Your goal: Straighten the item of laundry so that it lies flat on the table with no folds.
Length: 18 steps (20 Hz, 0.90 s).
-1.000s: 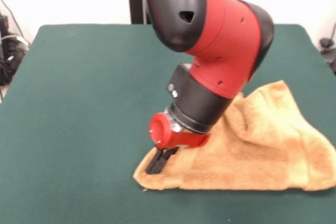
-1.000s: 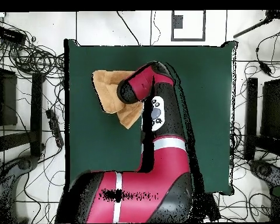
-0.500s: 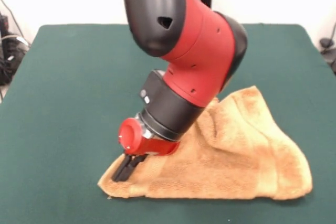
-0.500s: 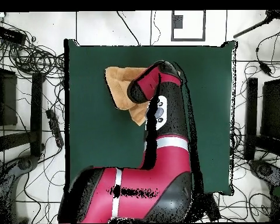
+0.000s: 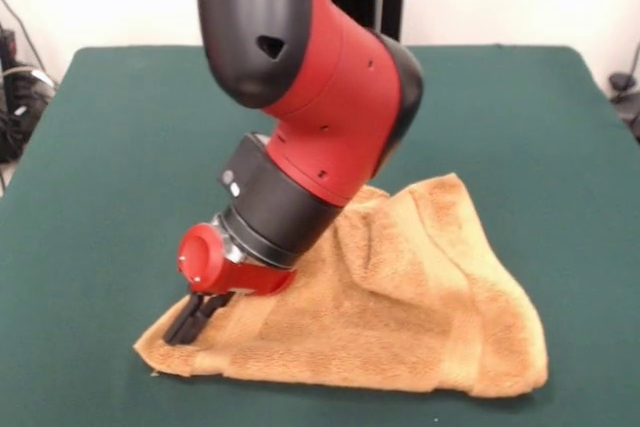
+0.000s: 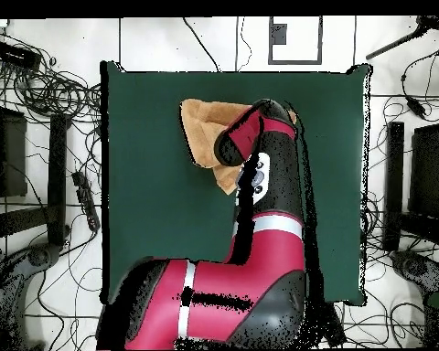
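The orange-tan towel [image 5: 400,317] lies crumpled on the green table [image 5: 110,157], near the front edge, with a raised fold running up its middle and a paler band along its lower part. My gripper [image 5: 193,321] is shut on the towel's left corner, its black fingers pressed low against the cloth. The red and black arm leans over the towel's left half. From overhead the towel [image 6: 203,131] shows partly beside the arm, which hides the gripper, and the table [image 6: 150,201] spreads around it.
Tangled cables [image 6: 49,91] and dark equipment [image 6: 422,174] surround the table on the floor. A cable bundle [image 5: 18,97] sits off the table's left edge. The towel's lower edge lies close to the table's front edge.
My gripper has moved left in the front view, staying low, and the towel has been dragged along with it. In the overhead view both shifted right.
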{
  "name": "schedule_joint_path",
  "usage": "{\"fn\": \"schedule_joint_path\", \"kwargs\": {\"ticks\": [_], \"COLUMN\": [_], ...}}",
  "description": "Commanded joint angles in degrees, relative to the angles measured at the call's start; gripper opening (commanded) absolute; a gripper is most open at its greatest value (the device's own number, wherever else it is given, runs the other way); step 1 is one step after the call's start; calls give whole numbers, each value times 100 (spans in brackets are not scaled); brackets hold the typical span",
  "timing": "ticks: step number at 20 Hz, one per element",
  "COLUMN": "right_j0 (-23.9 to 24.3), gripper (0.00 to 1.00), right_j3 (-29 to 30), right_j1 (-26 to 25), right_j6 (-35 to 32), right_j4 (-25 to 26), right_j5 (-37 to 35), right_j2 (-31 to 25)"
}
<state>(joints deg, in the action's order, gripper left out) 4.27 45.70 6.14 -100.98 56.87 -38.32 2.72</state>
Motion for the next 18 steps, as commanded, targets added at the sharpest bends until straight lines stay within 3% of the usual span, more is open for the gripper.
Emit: {"fn": "schedule_joint_path", "kwargs": {"ticks": [1, 12, 15, 18], "right_j0": [219, 622, 789, 1131], "gripper": [0, 0, 0, 0], "right_j3": [616, 930, 1429, 2412], "right_j1": [-598, -176, 252, 1076], "right_j6": [486, 1645, 1987, 2504], "right_j4": [420, 96, -104, -548], "right_j5": [123, 191, 403, 585], "right_j2": [254, -56, -333, -1000]}}
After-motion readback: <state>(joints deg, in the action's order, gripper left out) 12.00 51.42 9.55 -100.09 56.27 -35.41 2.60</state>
